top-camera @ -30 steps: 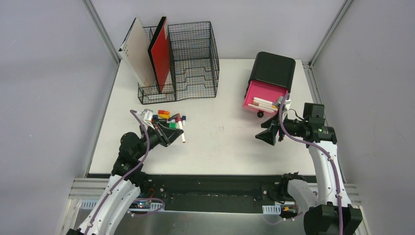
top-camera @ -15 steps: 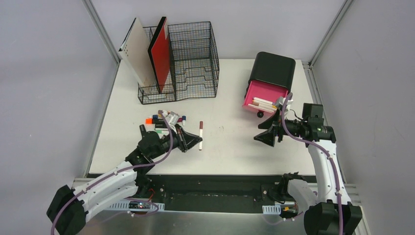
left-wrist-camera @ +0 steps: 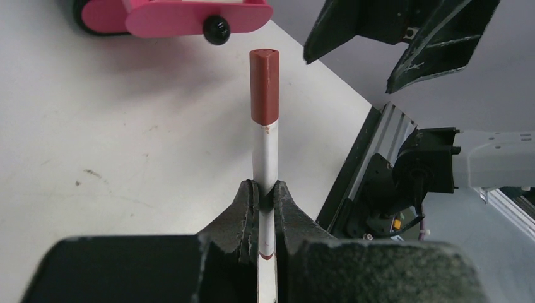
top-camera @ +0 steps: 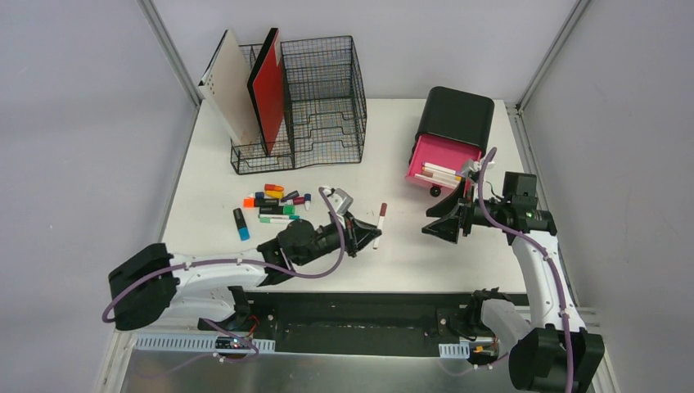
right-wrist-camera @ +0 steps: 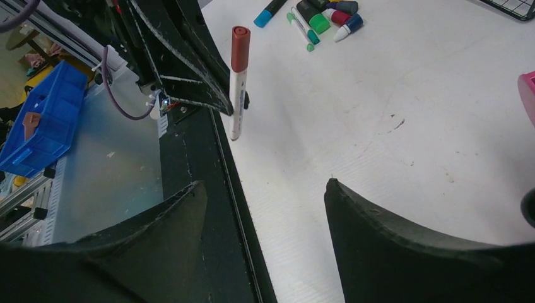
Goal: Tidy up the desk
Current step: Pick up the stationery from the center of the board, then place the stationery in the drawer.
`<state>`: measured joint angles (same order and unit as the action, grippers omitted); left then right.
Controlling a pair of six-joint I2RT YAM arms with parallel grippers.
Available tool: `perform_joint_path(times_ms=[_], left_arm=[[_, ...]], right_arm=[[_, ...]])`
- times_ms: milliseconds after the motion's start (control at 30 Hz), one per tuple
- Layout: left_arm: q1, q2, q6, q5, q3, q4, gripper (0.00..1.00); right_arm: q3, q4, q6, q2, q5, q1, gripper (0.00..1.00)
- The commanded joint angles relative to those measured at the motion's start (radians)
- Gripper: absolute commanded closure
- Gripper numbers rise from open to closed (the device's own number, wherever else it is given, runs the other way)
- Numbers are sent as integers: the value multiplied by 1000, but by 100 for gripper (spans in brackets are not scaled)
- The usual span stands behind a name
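Observation:
The desk (top-camera: 393, 155) is a white tabletop. My left gripper (top-camera: 358, 237) is shut on a white marker with a brown-red cap (top-camera: 379, 223), held above the middle of the desk. In the left wrist view the marker (left-wrist-camera: 264, 95) sticks out past the fingertips (left-wrist-camera: 247, 202), its cap toward the pink drawer (left-wrist-camera: 189, 12). My right gripper (top-camera: 438, 223) hangs open and empty just right of the marker, in front of the drawer (top-camera: 442, 164). From the right wrist, the marker (right-wrist-camera: 238, 76) lies ahead of the open gripper (right-wrist-camera: 265, 183).
A black box (top-camera: 454, 115) holds the open pink drawer, with several pens inside. A pile of coloured markers (top-camera: 274, 203) and a lone blue one (top-camera: 241, 223) lie left of centre. A black wire-mesh organizer (top-camera: 323, 98) with upright folders stands at the back.
My left arm has carried the brown-capped marker from the pile rightward across the desk toward the right gripper. The right gripper has shifted only slightly and stays open.

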<state>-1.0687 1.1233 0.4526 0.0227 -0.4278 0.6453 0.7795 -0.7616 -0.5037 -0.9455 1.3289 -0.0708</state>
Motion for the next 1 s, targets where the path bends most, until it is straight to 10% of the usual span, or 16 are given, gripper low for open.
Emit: perform_joint_path(times_ms=[0, 967], left_arm=[[-69, 108, -84, 107, -98, 180, 100], [-200, 452, -132, 126, -353, 303, 100]], right_arm=[[-8, 107, 82, 2, 76, -6, 28], [-29, 180, 171, 12, 86, -6, 37]])
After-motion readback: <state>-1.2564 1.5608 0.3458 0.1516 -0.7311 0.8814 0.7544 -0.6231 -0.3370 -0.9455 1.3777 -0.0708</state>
